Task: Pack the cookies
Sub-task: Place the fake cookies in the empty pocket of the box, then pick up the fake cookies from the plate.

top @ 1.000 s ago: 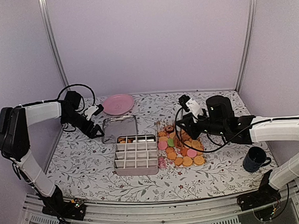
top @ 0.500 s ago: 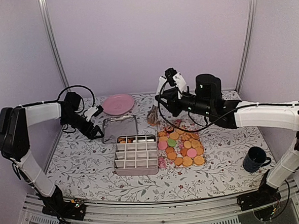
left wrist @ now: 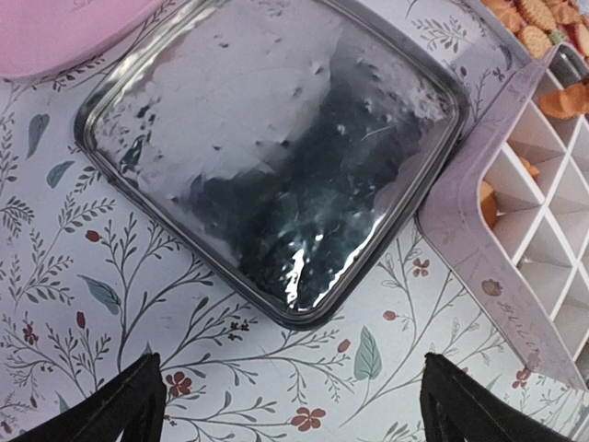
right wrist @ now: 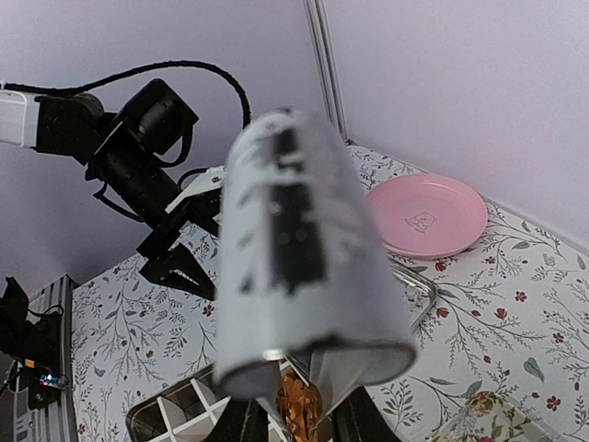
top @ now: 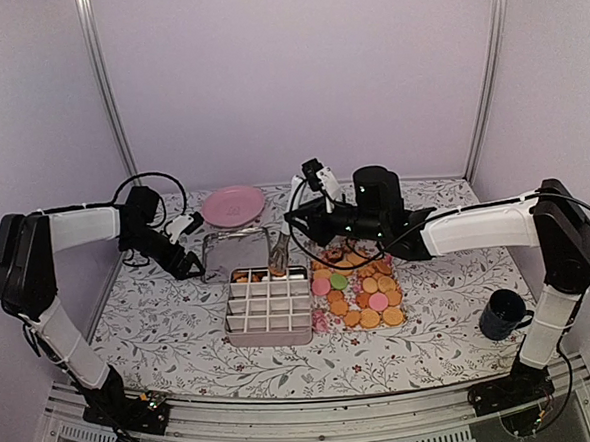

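Observation:
The cookies [top: 359, 287] lie in a mostly orange pile, with a few pink and one green, on a floral mat right of the pale divided box [top: 268, 305]. A few cookies [left wrist: 566, 99] sit in the box's back compartments. My right gripper [top: 280, 254] hangs over the box's back row, shut on white-handled tongs that hold a brown cookie [right wrist: 299, 405]. My left gripper [top: 185, 260] rests low and open over the tablecloth beside the clear lid [left wrist: 276, 157], with nothing between its fingers [left wrist: 120, 414].
A pink plate [top: 232, 205] stands at the back, behind the clear lid [top: 237, 253]. A dark mug [top: 504, 313] sits at the front right. Purple walls close in the table on three sides.
My right arm has swung left from the cookie pile to above the box's back row, carrying the brown cookie. The left arm has not moved.

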